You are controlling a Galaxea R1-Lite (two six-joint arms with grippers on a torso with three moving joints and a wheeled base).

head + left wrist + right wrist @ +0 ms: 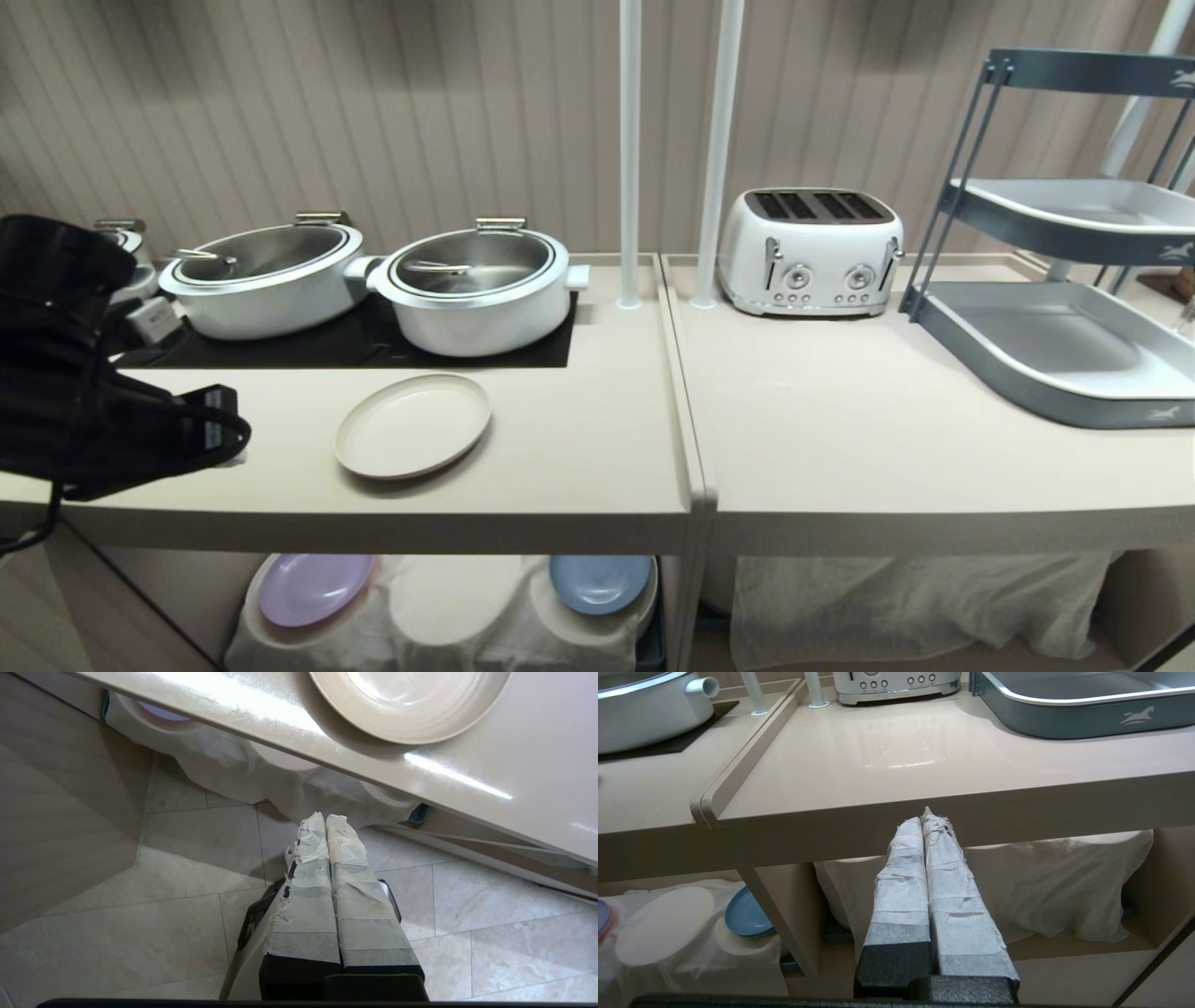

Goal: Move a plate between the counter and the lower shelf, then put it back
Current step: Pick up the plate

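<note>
The cream plate [413, 426] lies flat on the counter [569, 457], in front of the black cooktop [327, 353]. My left arm [103, 411] hangs over the counter's left front corner, left of the plate. In the left wrist view its gripper [325, 817] is shut and empty, pointing down at the floor tiles just off the counter's front edge, with the plate [411, 704] beyond it. Below, the lower shelf [168, 588] holds a wrinkled white cloth [455, 597] over round humps. My right gripper [924, 819] is shut and empty, low before the toaster worktop.
Two white lidded pots [266, 275] [476, 289] stand on the cooktop behind the plate. A lilac plate [313, 588] and a blue plate [599, 582] rest on the shelf cloth. White poles [630, 149], a toaster [810, 252] and a grey tiered tray rack [1055, 345] stand to the right.
</note>
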